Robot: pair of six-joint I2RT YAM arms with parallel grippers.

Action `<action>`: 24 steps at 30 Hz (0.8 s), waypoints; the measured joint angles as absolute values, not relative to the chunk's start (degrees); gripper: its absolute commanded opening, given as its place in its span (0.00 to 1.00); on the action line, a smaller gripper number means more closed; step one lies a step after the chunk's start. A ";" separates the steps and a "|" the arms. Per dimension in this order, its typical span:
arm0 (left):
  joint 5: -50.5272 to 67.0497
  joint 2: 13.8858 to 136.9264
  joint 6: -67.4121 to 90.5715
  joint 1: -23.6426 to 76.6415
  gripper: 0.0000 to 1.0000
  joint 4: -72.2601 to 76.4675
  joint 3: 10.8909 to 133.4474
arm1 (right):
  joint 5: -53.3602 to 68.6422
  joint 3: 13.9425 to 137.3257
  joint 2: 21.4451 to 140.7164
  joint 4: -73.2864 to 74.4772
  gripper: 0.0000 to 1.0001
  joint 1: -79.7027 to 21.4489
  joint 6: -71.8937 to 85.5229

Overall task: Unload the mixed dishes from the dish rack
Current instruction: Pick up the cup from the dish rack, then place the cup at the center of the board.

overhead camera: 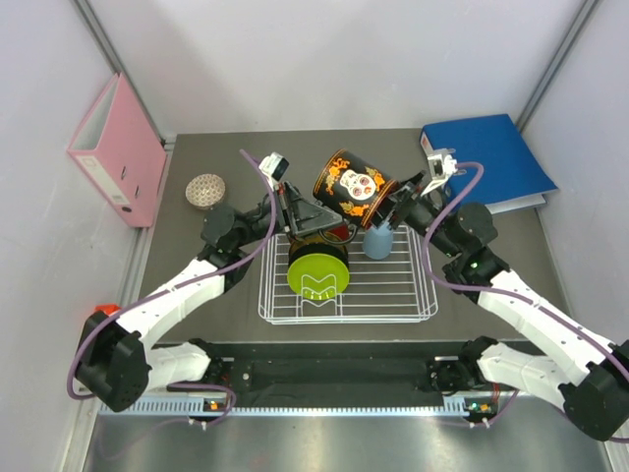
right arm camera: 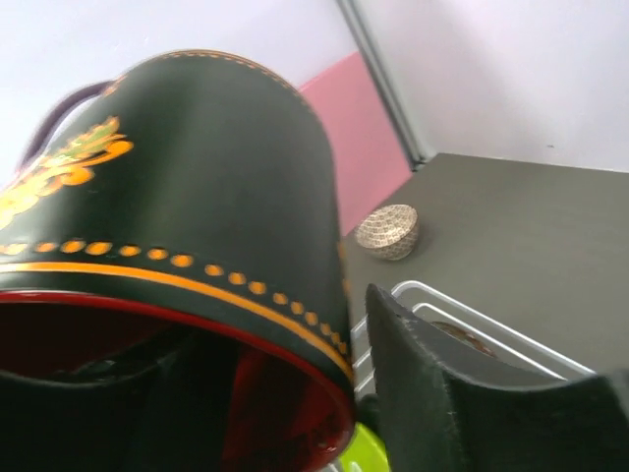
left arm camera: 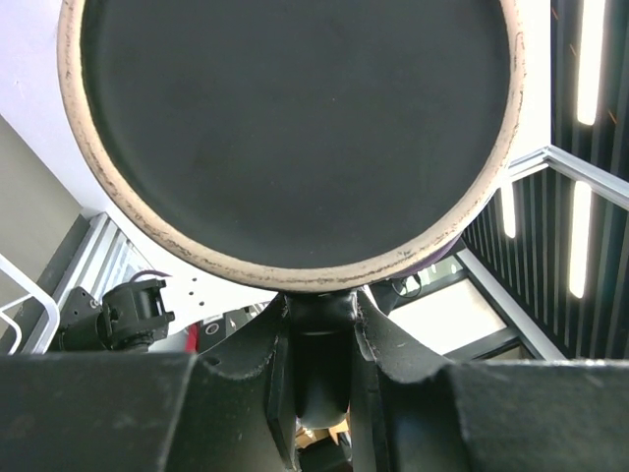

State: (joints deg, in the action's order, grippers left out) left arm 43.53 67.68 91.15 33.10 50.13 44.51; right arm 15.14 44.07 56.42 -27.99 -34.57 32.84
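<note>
The left gripper (left arm camera: 319, 339) is clamping the handle of the one black skull-patterned mug (overhead camera: 352, 187), tilted above the dish rack (overhead camera: 413, 305). The right gripper (overhead camera: 400, 204) is straddling its red rim; whether it is pinching, I cannot tell. One lime-green bowl (overhead camera: 316, 271) and one pale-blue cup (overhead camera: 377, 242) are sitting in the rack, and one beige bowl (overhead camera: 205, 190) on the table (overhead camera: 197, 265). Two binders, the pink binder (overhead camera: 118, 152) and the blue binder (overhead camera: 491, 157), are flanking.

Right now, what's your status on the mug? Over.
Left gripper shut on black mug by the handle, aloft at dish rack far edge. Right gripper straddles the rim, grip unclear. Lime-green bowl racked below.
</note>
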 measured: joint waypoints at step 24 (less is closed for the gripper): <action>44.40 69.12 82.85 32.75 0.77 45.08 46.89 | 11.25 46.74 53.04 -16.71 0.00 -33.91 30.55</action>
State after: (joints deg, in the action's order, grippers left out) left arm 44.40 69.12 82.85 32.75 45.08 46.89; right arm 11.25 46.74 53.04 -16.71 -33.91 30.55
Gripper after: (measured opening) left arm 0.542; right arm 0.143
